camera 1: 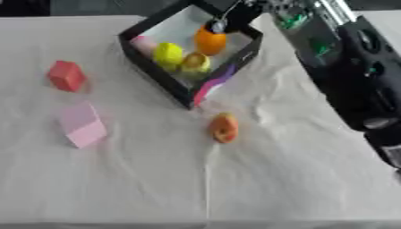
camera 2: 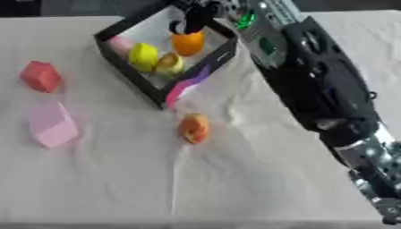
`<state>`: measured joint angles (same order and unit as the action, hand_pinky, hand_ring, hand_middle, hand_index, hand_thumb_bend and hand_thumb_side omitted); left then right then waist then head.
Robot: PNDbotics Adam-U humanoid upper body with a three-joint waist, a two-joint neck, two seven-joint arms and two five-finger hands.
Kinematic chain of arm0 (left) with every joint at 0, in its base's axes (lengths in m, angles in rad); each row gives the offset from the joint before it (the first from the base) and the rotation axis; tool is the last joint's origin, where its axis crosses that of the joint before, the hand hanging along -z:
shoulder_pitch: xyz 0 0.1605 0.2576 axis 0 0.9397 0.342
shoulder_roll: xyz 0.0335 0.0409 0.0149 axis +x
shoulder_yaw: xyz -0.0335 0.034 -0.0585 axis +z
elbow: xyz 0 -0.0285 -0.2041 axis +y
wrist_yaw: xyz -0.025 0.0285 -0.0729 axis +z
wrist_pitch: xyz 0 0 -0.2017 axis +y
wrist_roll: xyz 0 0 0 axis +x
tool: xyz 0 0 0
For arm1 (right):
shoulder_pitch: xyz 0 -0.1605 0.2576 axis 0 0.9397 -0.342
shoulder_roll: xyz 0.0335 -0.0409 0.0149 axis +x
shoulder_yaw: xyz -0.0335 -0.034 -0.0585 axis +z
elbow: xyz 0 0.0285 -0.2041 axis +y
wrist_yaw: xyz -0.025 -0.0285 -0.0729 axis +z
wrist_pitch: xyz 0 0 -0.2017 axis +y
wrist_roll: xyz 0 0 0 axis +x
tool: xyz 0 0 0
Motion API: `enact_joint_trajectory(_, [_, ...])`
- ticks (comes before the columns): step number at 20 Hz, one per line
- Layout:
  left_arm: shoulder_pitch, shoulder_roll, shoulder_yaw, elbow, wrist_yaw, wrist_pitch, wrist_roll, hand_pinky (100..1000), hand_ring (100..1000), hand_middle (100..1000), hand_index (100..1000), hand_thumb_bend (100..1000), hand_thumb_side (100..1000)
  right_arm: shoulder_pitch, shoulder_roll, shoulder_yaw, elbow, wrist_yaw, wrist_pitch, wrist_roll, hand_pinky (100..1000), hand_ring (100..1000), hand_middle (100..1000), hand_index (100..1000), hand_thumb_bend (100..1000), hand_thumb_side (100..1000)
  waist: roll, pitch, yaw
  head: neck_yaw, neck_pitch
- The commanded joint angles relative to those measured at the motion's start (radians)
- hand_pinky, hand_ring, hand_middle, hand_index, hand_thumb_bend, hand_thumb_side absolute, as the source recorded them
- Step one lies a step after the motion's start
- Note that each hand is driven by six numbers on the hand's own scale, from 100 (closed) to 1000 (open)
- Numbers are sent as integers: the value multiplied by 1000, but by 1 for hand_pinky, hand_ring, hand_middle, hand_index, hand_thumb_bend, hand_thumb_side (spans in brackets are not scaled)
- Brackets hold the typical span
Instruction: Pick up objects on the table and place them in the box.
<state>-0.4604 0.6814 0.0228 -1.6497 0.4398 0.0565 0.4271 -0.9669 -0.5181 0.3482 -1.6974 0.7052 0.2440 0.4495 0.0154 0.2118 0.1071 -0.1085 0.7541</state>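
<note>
While the right hand (camera 2: 194,20) pinched the orange (camera 1: 210,41) over the box (camera 1: 156,74), 2 yellow fruits (camera 1: 168,54) sat just beside it. Letting go carelessly could bounce it out.

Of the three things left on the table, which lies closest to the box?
The apple, just below the box's near corner. The red block and pink block sit far off to the left.
</note>
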Motion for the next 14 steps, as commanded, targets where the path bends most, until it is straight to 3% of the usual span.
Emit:
enact_joint_trajectory(1, [-3, 52, 20, -13, -3, -2, 8, 756, 858, 797, 868, 358, 653, 42, -138, -40, -215, -121, 46, 37, 771, 766, 757, 863, 525, 100, 3, -33, -5, 12, -4])
enact_joint_trajectory(3, [1, 55, 21, -12, -3, -2, 9, 755, 858, 797, 868, 357, 654, 97, -202, -48, -282, -210, 46, 52, 767, 759, 745, 854, 528, 102, 1, -32, -10, 15, -5])
enact_joint_trajectory(7, [2, 56, 19, -11, -2, -1, 9, 755, 859, 798, 868, 358, 656, 194, -264, -42, -301, -323, -24, 40, 755, 736, 708, 818, 527, 108, 0, -29, -15, 15, -4])
enact_joint_trajectory(11, [-1, 54, 15, -10, -3, 2, 6, 755, 859, 798, 868, 358, 656, 270, -268, -1, -303, -326, -70, 60, 747, 731, 705, 811, 526, 122, 1, -27, -15, 12, -3])
enact_joint_trajectory(14, [-3, 49, 14, -12, -4, 2, 4, 754, 860, 798, 868, 358, 655, 308, -254, 37, -303, -295, -68, 98, 742, 729, 706, 807, 522, 120, 3, -25, -13, 14, 1])
